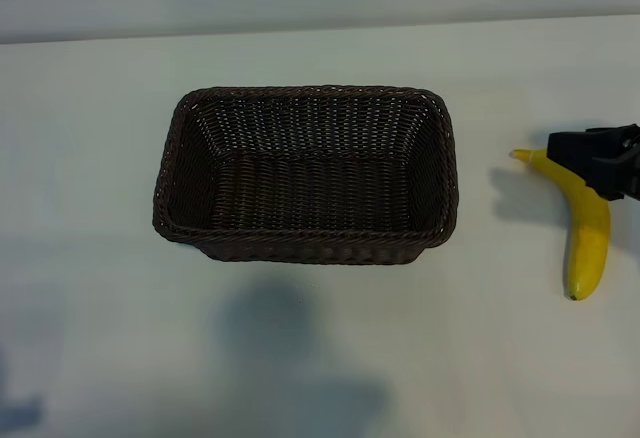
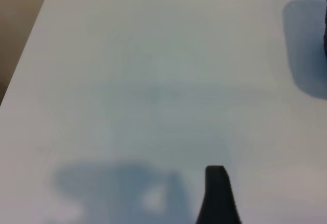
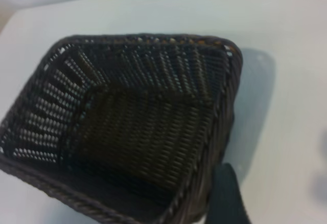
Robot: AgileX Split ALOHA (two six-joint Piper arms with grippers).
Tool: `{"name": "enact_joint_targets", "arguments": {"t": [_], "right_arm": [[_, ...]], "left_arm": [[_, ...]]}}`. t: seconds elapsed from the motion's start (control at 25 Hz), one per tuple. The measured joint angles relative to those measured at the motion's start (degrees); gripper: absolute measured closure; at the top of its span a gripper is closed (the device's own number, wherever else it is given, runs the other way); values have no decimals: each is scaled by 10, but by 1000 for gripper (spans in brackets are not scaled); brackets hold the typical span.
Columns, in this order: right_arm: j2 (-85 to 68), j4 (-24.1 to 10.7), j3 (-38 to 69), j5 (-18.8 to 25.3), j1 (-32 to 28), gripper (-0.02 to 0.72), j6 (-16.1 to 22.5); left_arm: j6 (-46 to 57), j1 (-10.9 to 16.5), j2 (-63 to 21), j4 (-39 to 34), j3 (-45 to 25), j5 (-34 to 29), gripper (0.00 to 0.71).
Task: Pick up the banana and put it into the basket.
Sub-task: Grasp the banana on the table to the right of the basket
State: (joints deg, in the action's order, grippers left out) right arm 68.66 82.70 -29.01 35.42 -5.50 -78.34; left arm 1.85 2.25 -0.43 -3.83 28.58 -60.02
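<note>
Banana (image 1: 587,233): curved, smooth, bright yellow.

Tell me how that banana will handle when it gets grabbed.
The banana has smooth, glossy skin, so it may slip. Its curve, lying flat on the table, probably lets it pivot when nudged. It looks firm, likely staying stiff when lifted.

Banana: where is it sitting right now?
In the exterior view the banana lies on the white table at the far right, apart from the basket, its stem end beside the right hand.
</note>
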Motion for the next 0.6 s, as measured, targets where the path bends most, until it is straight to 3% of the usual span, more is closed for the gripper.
{"name": "enact_joint_targets", "arguments": {"t": [0.12, 0.44, 0.6], "right_arm": [[0, -49, -14, -18, 0, 215, 38], [15, -225, -67, -34, 0, 215, 208], [48, -259, -78, -39, 0, 213, 240]], "left_arm": [[0, 0, 0, 0, 0, 0, 169], [0, 0, 0, 0, 0, 1, 169], [0, 0, 0, 0, 0, 1, 169]]}}
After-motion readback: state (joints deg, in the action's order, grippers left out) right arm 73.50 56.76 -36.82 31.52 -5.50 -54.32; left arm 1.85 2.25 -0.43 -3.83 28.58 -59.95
